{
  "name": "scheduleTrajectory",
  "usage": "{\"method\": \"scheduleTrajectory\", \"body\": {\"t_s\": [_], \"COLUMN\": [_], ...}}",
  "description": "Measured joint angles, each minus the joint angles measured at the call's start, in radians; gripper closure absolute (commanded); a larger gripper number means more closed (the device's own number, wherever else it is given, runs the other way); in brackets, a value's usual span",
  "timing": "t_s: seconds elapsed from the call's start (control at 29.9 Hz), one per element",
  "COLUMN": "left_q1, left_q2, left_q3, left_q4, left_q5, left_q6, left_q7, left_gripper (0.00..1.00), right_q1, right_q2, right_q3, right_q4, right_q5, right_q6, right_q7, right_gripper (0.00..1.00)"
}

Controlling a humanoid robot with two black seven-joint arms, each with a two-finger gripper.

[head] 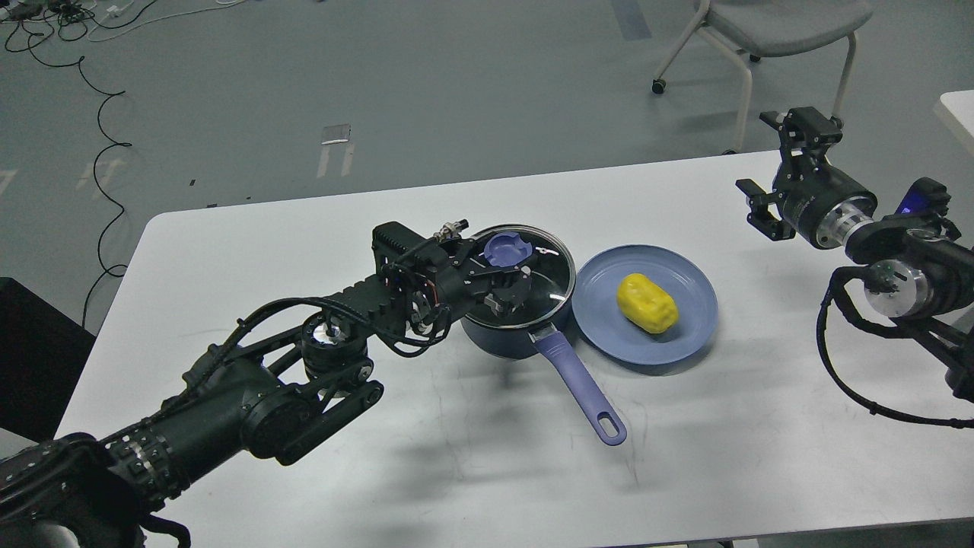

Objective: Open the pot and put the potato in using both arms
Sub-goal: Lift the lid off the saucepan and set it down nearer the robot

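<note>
Left end effector (508, 283) over lidded pot (517, 320), grip indiscernible; right end effector (768, 171) spread.

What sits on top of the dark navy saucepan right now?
Its glass lid with the blue knob, and the left gripper reaching over it. The dark navy saucepan interior is mostly hidden by gripper and glare.

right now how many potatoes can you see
1. The yellow potato lies on the blue plate, right of the pot. The lid is on, but the pot's inside partly shows through the glass.
</note>
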Motion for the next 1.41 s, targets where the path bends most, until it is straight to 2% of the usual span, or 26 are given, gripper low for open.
{"method": "scheduleTrajectory", "body": {"t_s": [0.27, 0.4, 0.57, 0.74, 0.94, 1.1, 1.41], "left_q1": [-0.031, -0.096, -0.141, -0.045, 0.141, 0.221, 0.257], "left_q2": [0.036, 0.121, 0.287, 0.466, 0.591, 0.597, 0.496], "left_q3": [-0.009, -0.012, -0.007, 0.029, 0.050, 0.051, 0.051], "left_q4": [-0.050, -0.097, -0.104, -0.107, -0.107, -0.106, -0.089], "left_q5": [-0.030, -0.110, -0.154, -0.155, -0.155, -0.155, -0.158], "left_q6": [0.000, -0.003, 0.009, 0.151, 0.312, 0.365, 0.371], "left_q7": [-0.003, -0.003, -0.002, -0.004, -0.084, -0.097, -0.096], "left_gripper": [0.50, 0.51, 0.51, 0.51, 0.51, 0.51, 0.51], "right_q1": [-0.004, -0.003, 0.000, 0.002, 0.001, -0.001, -0.001], "right_q2": [0.000, 0.001, 0.001, 0.002, 0.000, 0.001, 0.001], "right_q3": [0.000, 0.001, 0.003, 0.002, -0.003, -0.006, -0.011], "right_q4": [-0.001, 0.001, 0.001, 0.001, -0.003, -0.008, -0.006], "right_q5": [0.000, 0.000, 0.000, 0.000, -0.001, -0.001, -0.002], "right_q6": [0.000, 0.000, 0.001, 0.002, 0.002, 0.002, -0.001], "right_q7": [0.000, 0.000, 0.000, 0.000, 0.000, 0.000, 0.000], "right_gripper": [0.00, 0.00, 0.00, 0.00, 0.00, 0.00, 0.00]}}
